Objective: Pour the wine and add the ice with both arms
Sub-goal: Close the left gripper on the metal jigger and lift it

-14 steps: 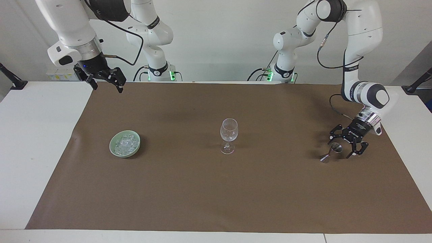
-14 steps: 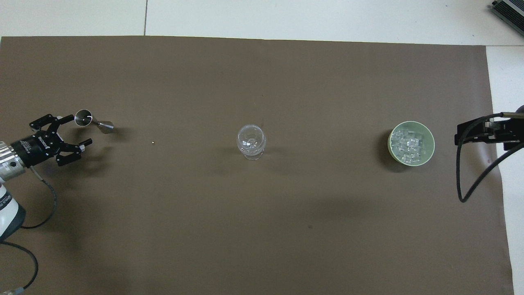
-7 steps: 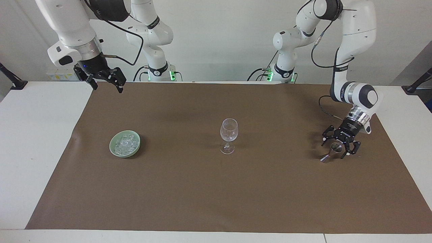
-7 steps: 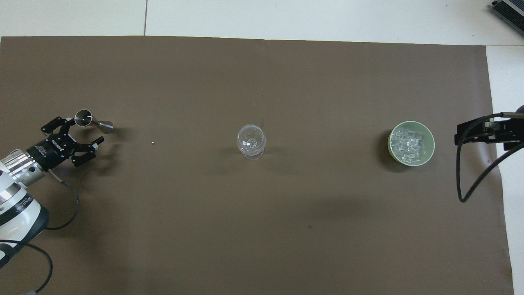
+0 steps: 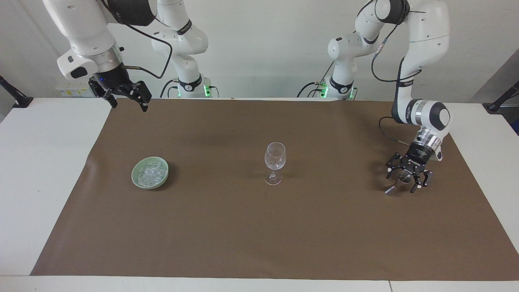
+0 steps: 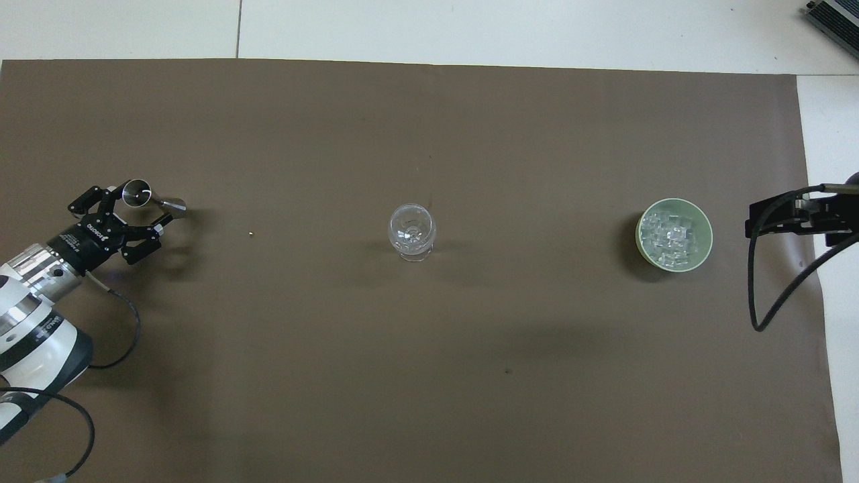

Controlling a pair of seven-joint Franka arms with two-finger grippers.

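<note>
A clear stemmed glass [image 5: 275,157] [image 6: 411,230] stands upright mid-mat. The ice [image 5: 151,172] [image 6: 673,235] fills a green bowl [image 5: 134,178] [image 6: 640,229] toward the right arm's end. A small metal double-cone measuring cup [image 5: 399,181] [image 6: 154,199] stands upright toward the left arm's end. My left gripper [image 5: 405,179] [image 6: 129,213] is open, low at the cup, with a finger on either side of it. My right gripper [image 5: 129,104] [image 6: 782,215] is open and empty, held high over the bowl's end of the mat, and waits.
A brown mat [image 5: 227,227] [image 6: 429,376] covers most of the white table [image 5: 36,170]. A tiny pale crumb [image 6: 250,233] lies on the mat between the measuring cup and the glass. The right arm's black cable [image 6: 772,295] hangs beside the bowl.
My left gripper has moved in on the measuring cup and turned; its open fingers now stand around it. The right arm, glass and bowl have not moved.
</note>
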